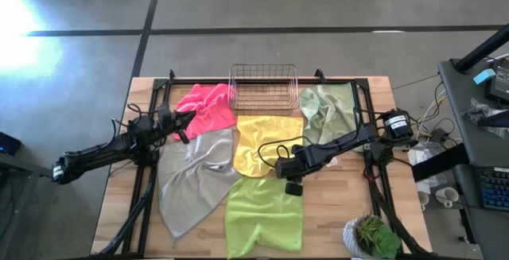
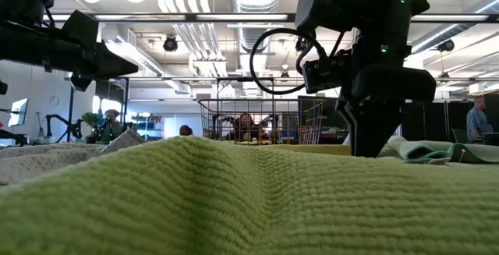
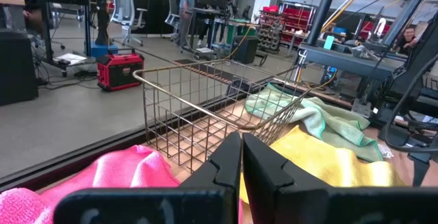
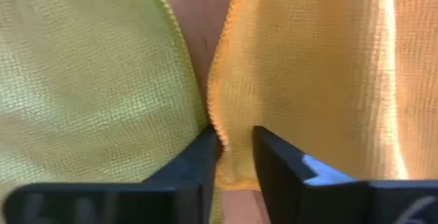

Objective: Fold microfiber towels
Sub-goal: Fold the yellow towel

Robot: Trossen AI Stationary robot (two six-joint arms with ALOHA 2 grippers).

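Yellow towel hem between right jaws, seemingly pinched, only in wrist view; left jaws closed, empty.

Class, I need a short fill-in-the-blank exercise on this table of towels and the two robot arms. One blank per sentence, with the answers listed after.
1. The copper wire basket stands at the table's far edge between the hot pink microfiber towel and the ______ towel.
2. The right gripper has its fingers at a hem of the ______ towel.
3. The left gripper has its fingers ______.
4. The towel nearest the table's front edge, beside the light grey towel, is ______.

Missing words: pale sage green; yellow; shut; lime green
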